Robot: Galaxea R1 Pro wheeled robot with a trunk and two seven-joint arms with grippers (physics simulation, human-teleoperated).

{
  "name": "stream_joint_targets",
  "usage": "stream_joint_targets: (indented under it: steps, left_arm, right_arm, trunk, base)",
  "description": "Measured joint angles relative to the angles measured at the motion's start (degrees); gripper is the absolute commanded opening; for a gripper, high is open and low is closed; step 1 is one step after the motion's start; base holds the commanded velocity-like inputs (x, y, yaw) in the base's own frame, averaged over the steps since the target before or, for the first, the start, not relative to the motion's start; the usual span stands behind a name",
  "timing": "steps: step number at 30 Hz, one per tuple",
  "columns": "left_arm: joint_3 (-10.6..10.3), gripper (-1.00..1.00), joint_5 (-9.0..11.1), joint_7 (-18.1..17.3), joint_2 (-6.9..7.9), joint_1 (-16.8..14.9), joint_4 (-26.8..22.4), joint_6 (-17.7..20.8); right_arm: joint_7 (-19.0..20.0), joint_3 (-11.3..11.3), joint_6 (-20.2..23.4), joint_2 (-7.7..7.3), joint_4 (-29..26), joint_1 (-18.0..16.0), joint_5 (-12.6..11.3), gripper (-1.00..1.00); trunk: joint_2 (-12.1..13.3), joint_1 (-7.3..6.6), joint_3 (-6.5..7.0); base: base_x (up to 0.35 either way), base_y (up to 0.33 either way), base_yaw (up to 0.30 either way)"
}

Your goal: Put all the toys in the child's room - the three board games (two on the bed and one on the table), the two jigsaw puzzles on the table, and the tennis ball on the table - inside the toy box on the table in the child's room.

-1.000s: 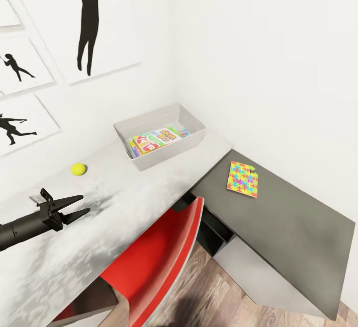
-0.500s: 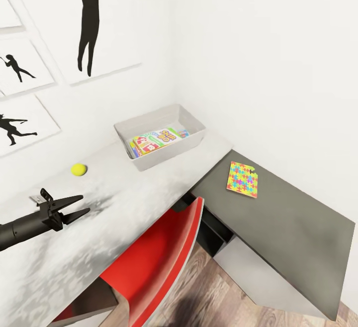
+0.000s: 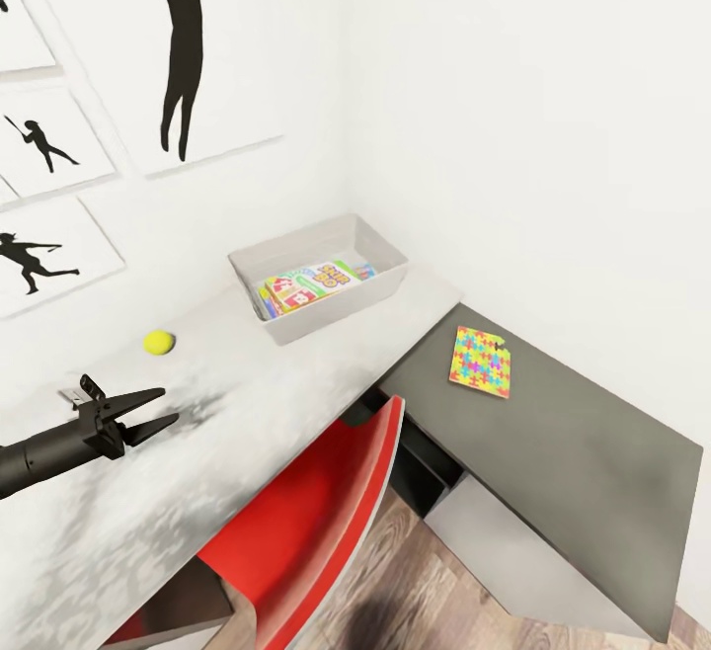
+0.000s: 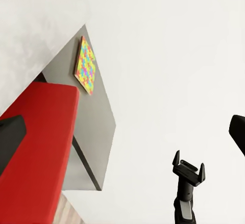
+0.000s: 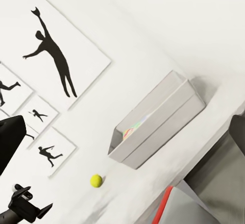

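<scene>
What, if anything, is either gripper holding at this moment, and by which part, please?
Nothing is held: the left gripper is open and empty above the table; the right gripper is open and empty too.

The walls (image 3: 513,87) are white, with black shadow-people pictures (image 3: 178,47). A red chair (image 3: 316,522) stands on the wood floor (image 3: 425,591).

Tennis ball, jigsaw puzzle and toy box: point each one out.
tennis ball (image 3: 158,342), head view, middle of the ball.
jigsaw puzzle (image 3: 481,361), head view, centre of its patterned face.
toy box (image 3: 341,308), head view, its near outer wall.
</scene>
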Motion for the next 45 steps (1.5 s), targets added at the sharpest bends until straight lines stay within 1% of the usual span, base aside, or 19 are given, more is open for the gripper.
stream_joint_targets:
  steps: [19, 22, 25, 38, 40, 43, 45]
  left_arm:
    - [0.0, 1.00, 0.0, 0.0, -0.07, 0.0, 0.0, 0.0]
    - [-0.1, 1.00, 0.0, 0.0, -0.07, 0.0, 0.0, 0.0]
    - [-0.1, 1.00, 0.0, 0.0, -0.07, 0.0, 0.0, 0.0]
    - [-0.4, 1.00, 0.0, 0.0, -0.07, 0.0, -0.1, 0.0]
    - [-0.3, 1.00, 0.0, 0.0, -0.03, 0.0, -0.1, 0.0]
    - [-0.4, 1.00, 0.1, 0.0, -0.06, 0.0, -0.2, 0.0]
    - [-0.8, 1.00, 0.0, 0.0, -0.07, -0.1, -0.2, 0.0]
  right_arm:
    - [-0.1, 0.0, -0.4, 0.10, 0.0, 0.0, -0.1, 1.00]
    - [-0.1, 0.0, -0.5, 0.41, 0.0, 0.0, 0.0, 1.00]
    - [0.0, 0.0, -1.5, 0.65, 0.0, 0.0, -0.1, 1.00]
    - [0.0, 0.2, -2.1, 0.89, 0.0, 0.0, 0.0, 1.00]
    - [-0.1, 1.0, -2.1, 1.21, -0.1, 0.0, 0.0, 1.00]
    - [-0.5, 6.0, -2.3, 1.92, -0.1, 0.0, 0.3, 1.00]
    - [-0.5, 8.5, -2.5, 2.33, -0.3, 0.0, 0.4, 1.00]
  trunk:
    - [0.0, 0.00, 1.79]
    - [0.0, 0.00, 2.07]
    - [0.0, 0.00, 2.36]
    - [0.0, 0.00, 3.60]
    - [0.0, 0.00, 3.79]
    - [0.0, 0.02, 4.08]
    - [0.0, 0.01, 4.27]
  base:
    - [0.000, 0.000, 0.000]
    - [0.000, 0.000, 0.000]
    - [0.000, 0.000, 0.000]
    - [0.000, 0.000, 0.000]
    - [-0.011, 0.000, 0.000]
    - [-0.075, 0.000, 0.000]
    - [-0.035, 0.000, 0.000]
